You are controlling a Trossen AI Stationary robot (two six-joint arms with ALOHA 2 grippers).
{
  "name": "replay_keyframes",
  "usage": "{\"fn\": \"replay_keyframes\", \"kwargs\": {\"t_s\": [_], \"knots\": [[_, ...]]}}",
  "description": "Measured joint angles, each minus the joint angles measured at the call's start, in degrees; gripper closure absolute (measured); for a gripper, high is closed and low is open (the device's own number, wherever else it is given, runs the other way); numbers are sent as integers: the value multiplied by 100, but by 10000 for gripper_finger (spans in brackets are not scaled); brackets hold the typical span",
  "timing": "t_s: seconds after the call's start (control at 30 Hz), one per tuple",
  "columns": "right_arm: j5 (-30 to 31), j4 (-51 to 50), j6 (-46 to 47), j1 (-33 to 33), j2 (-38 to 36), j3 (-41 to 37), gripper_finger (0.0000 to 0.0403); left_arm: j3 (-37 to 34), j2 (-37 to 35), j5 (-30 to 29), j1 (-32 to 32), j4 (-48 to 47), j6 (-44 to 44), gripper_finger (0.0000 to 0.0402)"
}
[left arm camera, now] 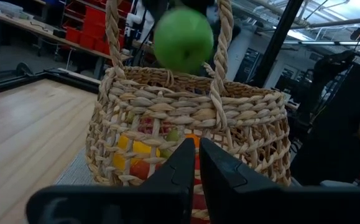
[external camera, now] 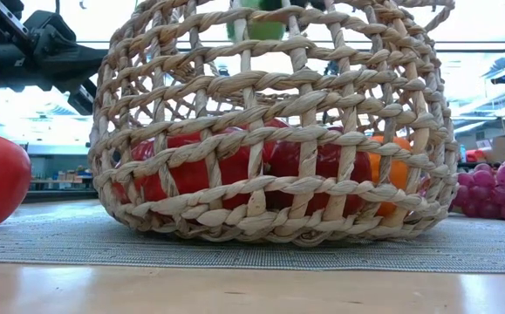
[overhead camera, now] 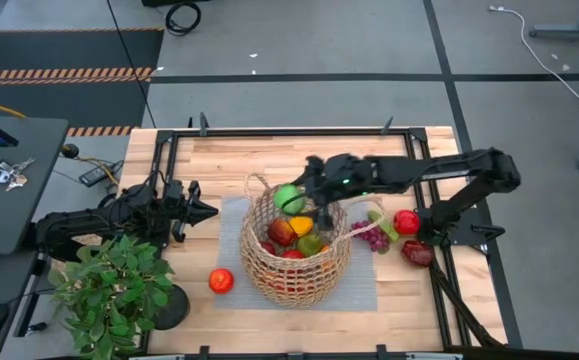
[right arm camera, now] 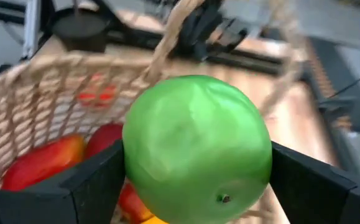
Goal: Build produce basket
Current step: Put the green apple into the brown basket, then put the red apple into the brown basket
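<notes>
The tan wicker basket [overhead camera: 295,250] stands on a grey mat, holding several red, orange and yellow toy fruits [overhead camera: 291,236]. My right gripper [overhead camera: 304,192] is over the basket's far rim, shut on a green apple [overhead camera: 289,198], which also shows in the right wrist view [right arm camera: 197,148] and the left wrist view [left arm camera: 183,38]. My left gripper [overhead camera: 209,210] is shut and empty, left of the basket, pointing at it. A red fruit [overhead camera: 221,281] lies on the table near the basket's left. Purple grapes [overhead camera: 371,236] and two red fruits [overhead camera: 406,222] lie to the right. My right gripper pinches the green apple by two opposite sides [right arm camera: 130,168] between its two fingers. The arm reaches in from the table's right. The apple hangs clear, above the basket's far rim and the fruit inside.
A potted green plant [overhead camera: 114,290] stands at the near left corner. A dark frame [overhead camera: 289,132] runs round the table. The grey mat [overhead camera: 231,215] lies under the basket. Bare wood shows near the front and far left.
</notes>
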Motion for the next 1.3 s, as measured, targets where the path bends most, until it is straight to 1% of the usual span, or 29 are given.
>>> {"fn": "replay_keyframes", "kwargs": {"t_s": [0.2, 0.27, 0.37, 0.53, 0.67, 0.77, 0.9, 0.97, 1.07, 1.2, 1.3], "knots": [[-898, -70, 402, -20, 685, -2, 39, 1, 0, -2, 0, 3, 1, 366], [-1089, -61, 667, -26, 835, -2, 38, 2, 0, 0, -1, 5, 1, 366], [-1088, -101, 912, -55, 893, -5, 32, 2, 0, -2, 0, 2, 0, 369], [-1082, -91, 1188, -150, 818, 9, 7, 0, 0, 0, -1, -3, 1, 374], [-1165, -210, 1287, -175, 666, 10, 8, 2, 0, -1, -1, -5, 0, 370], [-979, -251, 1250, -144, 429, 13, 5, 2, 0, 0, 0, -2, 0, 367], [-602, -684, 1171, -78, -24, 13, 6, 1, -1, 0, -1, 1, 0, 367], [-330, -1007, 1173, -22, -344, 13, 8, 2, -2, 0, -1, 2, 4, 369], [248, -1374, 1176, 141, -871, -17, 13, 0, -2, 0, -2, 2, 0, 373], [542, -1332, 1136, 343, -1589, -426, 21, 0, 0, 0, 0, 2, 0, 373], [695, -1160, 1170, 435, -2095, -939, 27, 0, -2, -2, 0, 3, 0, 369]]}}
